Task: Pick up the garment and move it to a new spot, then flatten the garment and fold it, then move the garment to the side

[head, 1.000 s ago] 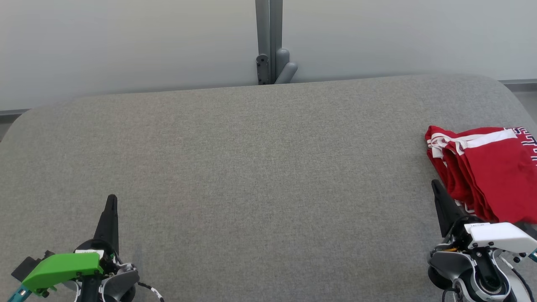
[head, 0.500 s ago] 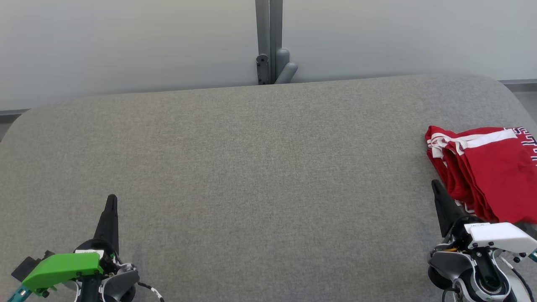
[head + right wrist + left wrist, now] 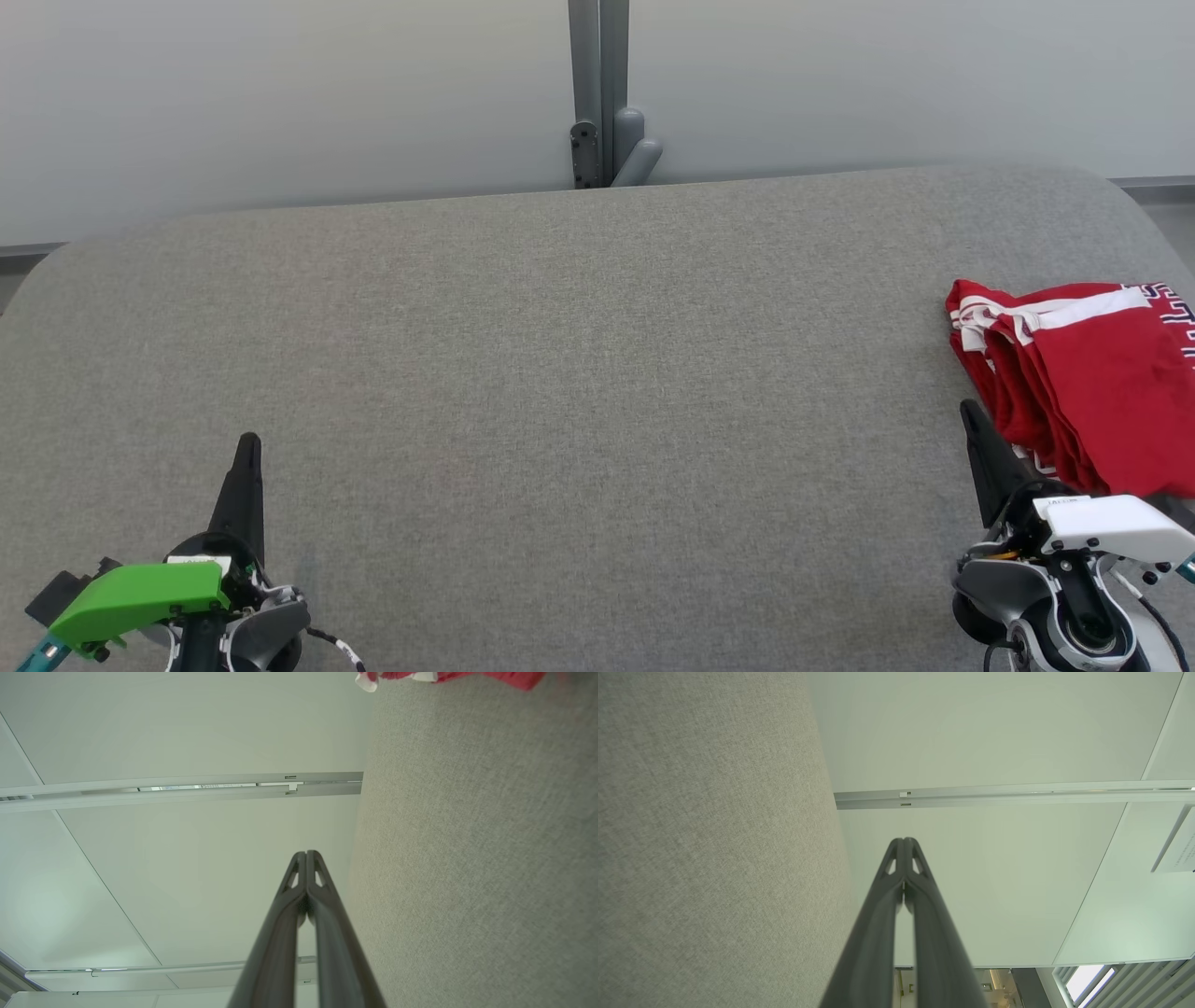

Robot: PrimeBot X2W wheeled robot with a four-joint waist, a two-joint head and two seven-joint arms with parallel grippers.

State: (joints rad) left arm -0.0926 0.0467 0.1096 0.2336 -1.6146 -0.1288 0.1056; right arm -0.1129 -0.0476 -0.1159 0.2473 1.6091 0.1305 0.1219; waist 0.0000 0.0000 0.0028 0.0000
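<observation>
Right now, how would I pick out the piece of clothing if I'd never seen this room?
Start with the wide grey fabric-covered table and follow it to its right edge. There, beside the right pincer, lies the garment in loose folds. It is bright red with white stripes against plain grey.

A broad bench covered in grey woven fabric, its far corners rounded, stands before a pale, evenly lit panelled wall split by a grey metal post, while the left wrist view catches a bright window beside slatted blinds.
</observation>
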